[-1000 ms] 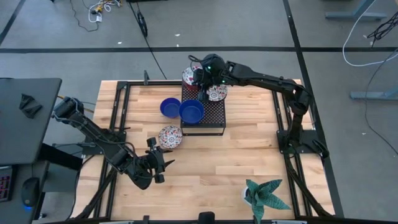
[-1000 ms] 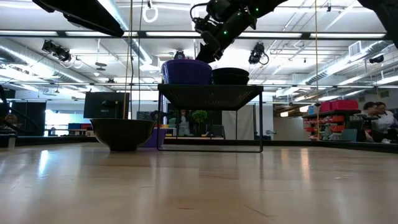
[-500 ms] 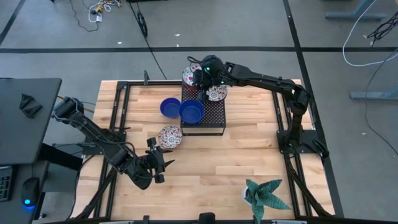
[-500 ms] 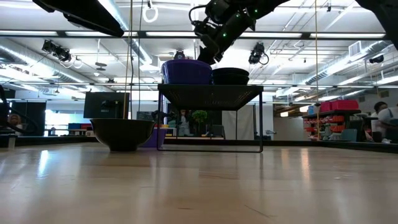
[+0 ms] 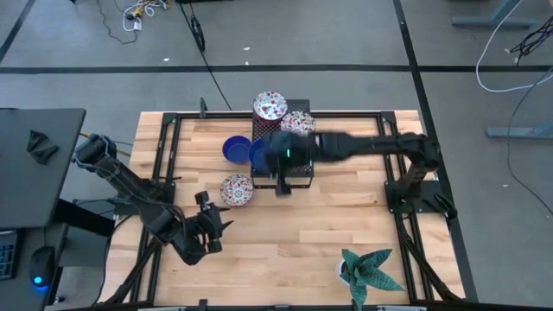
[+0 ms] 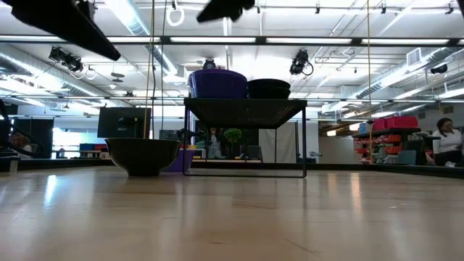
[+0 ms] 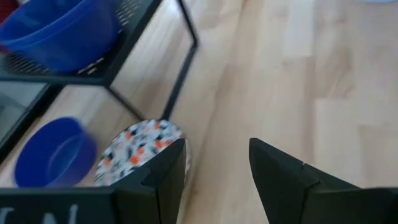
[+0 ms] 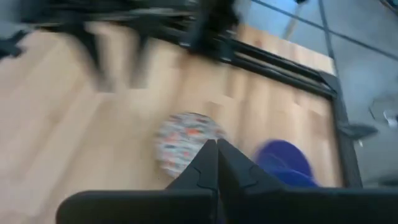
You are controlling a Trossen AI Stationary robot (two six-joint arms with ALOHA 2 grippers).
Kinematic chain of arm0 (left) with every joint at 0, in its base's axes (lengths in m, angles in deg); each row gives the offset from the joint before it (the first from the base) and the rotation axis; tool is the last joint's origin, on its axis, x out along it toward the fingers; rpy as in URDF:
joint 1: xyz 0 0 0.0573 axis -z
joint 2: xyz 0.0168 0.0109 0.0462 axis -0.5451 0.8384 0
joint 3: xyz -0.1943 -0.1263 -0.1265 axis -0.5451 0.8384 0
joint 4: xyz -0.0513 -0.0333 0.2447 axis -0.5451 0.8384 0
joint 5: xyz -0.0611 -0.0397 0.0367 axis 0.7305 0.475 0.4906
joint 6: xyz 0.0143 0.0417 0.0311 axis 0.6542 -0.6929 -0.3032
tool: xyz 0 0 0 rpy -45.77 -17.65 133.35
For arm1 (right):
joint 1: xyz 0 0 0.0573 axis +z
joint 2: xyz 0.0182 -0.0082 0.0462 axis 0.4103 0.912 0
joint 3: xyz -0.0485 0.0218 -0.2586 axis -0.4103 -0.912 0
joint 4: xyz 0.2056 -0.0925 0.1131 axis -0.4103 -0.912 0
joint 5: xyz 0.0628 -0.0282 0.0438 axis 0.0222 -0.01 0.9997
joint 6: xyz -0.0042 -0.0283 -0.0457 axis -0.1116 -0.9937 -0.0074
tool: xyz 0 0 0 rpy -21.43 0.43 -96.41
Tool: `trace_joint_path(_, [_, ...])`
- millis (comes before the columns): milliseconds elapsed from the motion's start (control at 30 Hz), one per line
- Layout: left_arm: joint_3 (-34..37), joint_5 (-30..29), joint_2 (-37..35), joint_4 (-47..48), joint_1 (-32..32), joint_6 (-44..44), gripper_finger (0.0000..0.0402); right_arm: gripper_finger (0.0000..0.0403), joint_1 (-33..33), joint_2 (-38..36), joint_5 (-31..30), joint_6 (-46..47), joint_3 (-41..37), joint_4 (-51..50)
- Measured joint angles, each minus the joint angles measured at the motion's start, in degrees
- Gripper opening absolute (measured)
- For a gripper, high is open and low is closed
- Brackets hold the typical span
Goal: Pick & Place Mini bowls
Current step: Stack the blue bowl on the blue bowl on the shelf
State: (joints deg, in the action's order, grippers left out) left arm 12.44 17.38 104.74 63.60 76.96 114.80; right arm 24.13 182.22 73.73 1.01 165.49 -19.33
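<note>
Two floral mini bowls [image 5: 270, 106] [image 5: 297, 122] sit on the far end of the black mesh rack [image 5: 298, 168]. A blue bowl [image 5: 262, 154] sits on its near part. On the table rest another blue bowl [image 5: 233, 149] and a floral bowl [image 5: 236, 190]. My right gripper [image 5: 282, 183], shut and blurred by motion, hangs above the rack's near edge; its wrist view shows the floral bowl [image 8: 185, 140] and a blue bowl [image 8: 283, 163] below. My left gripper [image 7: 214, 171] is open, near the table's near-left part, with the floral bowl [image 7: 140, 152] just ahead.
A potted green plant [image 5: 370, 272] stands at the table's near right corner. A dark panel [image 5: 34, 164] lies off the table's left side. Bare wood stretches right of the rack and along the near edge. People show in the room beyond [image 6: 444, 138].
My right arm has swung fast from the rack's far end, beside the floral bowls, toward the near edge and higher, now over the rack's near side. The floral bowl it covered stays on the rack, fully in view. My left gripper has shifted slightly toward the left.
</note>
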Motion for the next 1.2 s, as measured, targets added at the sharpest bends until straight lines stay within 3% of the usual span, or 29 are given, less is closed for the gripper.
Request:
trace_joint_path(267, [0.0, -5.3, 0.0, 17.9, -0.9, 16.8, 0.0181, 0.0002, 16.9, -0.1, -10.3, 4.9, -7.8, 0.0])
trace_joint_path(433, [0.0, -2.9, 0.0, 22.7, -9.7, 17.7, 0.0181, 0.0002, 23.2, -0.2, -15.4, 16.9, -18.9, 3.0])
trace_joint_path(567, [0.0, 8.2, 0.0, 20.4, -21.7, 3.4, 0.0181, 0.0003, 26.2, -0.3, -17.4, 27.7, -27.8, 8.9])
trace_joint_path(867, [0.0, 36.3, 0.0, 6.6, -49.2, -46.4, 0.0181, 0.0008, 29.2, -6.6, -18.8, 38.1, -42.6, 22.9])
trace_joint_path(1000, [0.0, 42.4, 0.0, 4.8, -58.0, -61.4, 0.0181, 0.0005, 29.6, -9.6, -20.6, 38.1, -47.1, 29.4])
trace_joint_path(1200, [0.0, 49.9, 1.0, 2.6, -66.2, -74.4, 0.018, 0.0009, 29.5, -11.9, -20.7, 36.5, -51.6, 38.2])
